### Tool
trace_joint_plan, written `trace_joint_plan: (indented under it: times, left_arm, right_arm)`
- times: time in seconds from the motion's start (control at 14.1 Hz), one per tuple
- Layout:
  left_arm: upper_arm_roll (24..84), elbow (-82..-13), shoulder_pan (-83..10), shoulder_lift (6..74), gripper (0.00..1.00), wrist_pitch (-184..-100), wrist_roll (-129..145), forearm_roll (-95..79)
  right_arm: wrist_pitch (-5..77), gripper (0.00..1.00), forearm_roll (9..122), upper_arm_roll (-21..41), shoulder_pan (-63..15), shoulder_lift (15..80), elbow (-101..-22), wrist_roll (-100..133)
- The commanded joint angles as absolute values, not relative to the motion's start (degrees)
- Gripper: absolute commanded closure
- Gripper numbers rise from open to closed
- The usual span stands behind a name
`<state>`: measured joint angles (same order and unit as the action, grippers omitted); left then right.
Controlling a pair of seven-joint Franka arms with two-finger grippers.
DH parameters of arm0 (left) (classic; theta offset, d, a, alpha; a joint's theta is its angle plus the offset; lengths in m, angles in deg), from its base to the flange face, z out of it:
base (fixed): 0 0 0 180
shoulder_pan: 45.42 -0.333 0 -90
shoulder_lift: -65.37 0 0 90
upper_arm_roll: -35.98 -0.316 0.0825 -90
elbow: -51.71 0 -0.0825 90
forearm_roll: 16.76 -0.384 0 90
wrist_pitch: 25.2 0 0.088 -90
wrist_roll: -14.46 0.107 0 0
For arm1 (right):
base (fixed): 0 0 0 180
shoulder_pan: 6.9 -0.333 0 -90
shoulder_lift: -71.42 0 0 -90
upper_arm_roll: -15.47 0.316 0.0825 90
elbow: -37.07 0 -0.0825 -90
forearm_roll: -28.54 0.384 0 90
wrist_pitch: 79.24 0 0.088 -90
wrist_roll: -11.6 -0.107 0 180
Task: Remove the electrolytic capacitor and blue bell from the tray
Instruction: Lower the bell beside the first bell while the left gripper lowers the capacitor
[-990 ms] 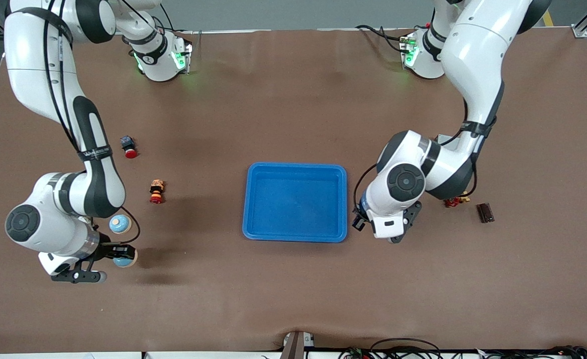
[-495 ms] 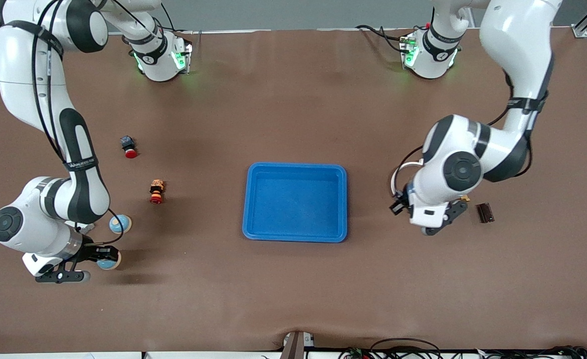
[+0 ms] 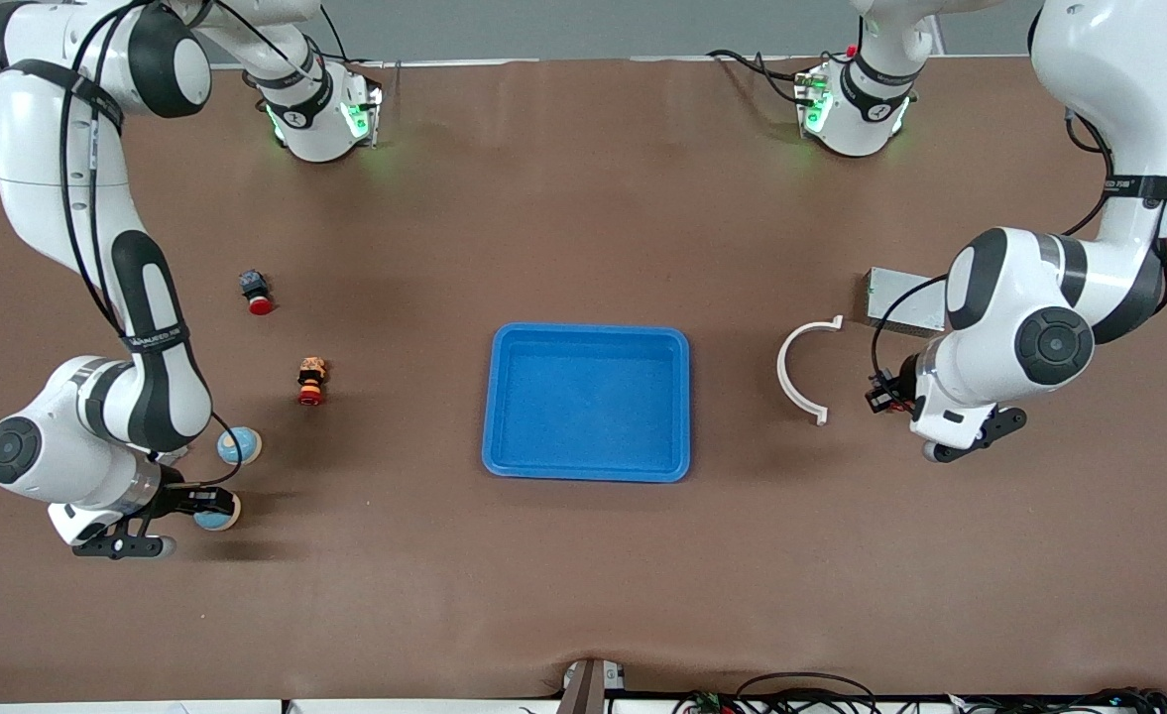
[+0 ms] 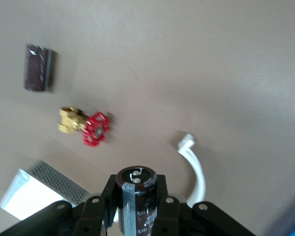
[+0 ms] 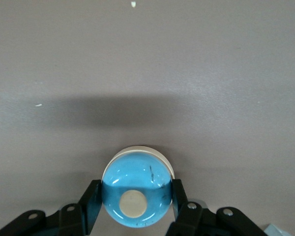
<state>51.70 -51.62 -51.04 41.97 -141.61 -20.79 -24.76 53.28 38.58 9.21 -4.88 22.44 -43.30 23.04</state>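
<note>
Though half-hidden, capacitor (image 4: 136,199) seemingly clamped.

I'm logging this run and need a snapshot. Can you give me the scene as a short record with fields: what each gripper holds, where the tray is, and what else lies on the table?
left gripper: shut on a capacitor, up over the left arm's end of the table
right gripper: shut on a blue bell, low at the right arm's end
blue tray: mid-table, nothing in it
second bell: on the table beside the right gripper
second capacitor: lying flat near the red-handled valve
white curved piece: between tray and left arm
</note>
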Motion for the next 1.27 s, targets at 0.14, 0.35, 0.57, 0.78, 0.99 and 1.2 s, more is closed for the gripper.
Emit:
trace_joint_plan:
  times: [0.14, 0.35, 0.57, 0.78, 0.99, 1.2]
  left_arm:
    - [52.1, -52.5, -51.5, 37.3, 0.97, -148.6, -20.1, -28.4]
    - [52.1, -52.1, -51.3, 34.9, 0.97, -150.2, -20.2, -31.2]
    - [52.1, -52.1, -51.6, 32.9, 0.98, -150.8, -20.2, -32.9]
    - [52.1, -52.2, -51.4, 31.5, 0.98, -150.8, -20.0, -34.4]
    - [52.2, -52.0, -51.4, 30.2, 0.98, -151.0, -20.0, -34.7]
    - [52.2, -51.5, -51.2, 29.2, 0.97, -151.0, -20.1, -34.7]
  right_arm:
    - [53.6, 1.00, 39.8, 10.3, -3.4, 21.6, -42.8, 24.6]
    - [54.3, 1.00, 40.6, 10.3, -3.6, 21.4, -42.8, 24.6]
    - [54.4, 1.00, 40.9, 10.3, -4.0, 21.1, -42.8, 24.5]
    - [54.8, 1.00, 40.9, 10.3, -4.2, 20.8, -42.7, 24.3]
    - [54.9, 1.00, 40.9, 10.4, -4.3, 20.7, -42.7, 24.2]
    - [55.0, 1.00, 40.9, 10.4, -4.3, 20.7, -42.7, 24.1]
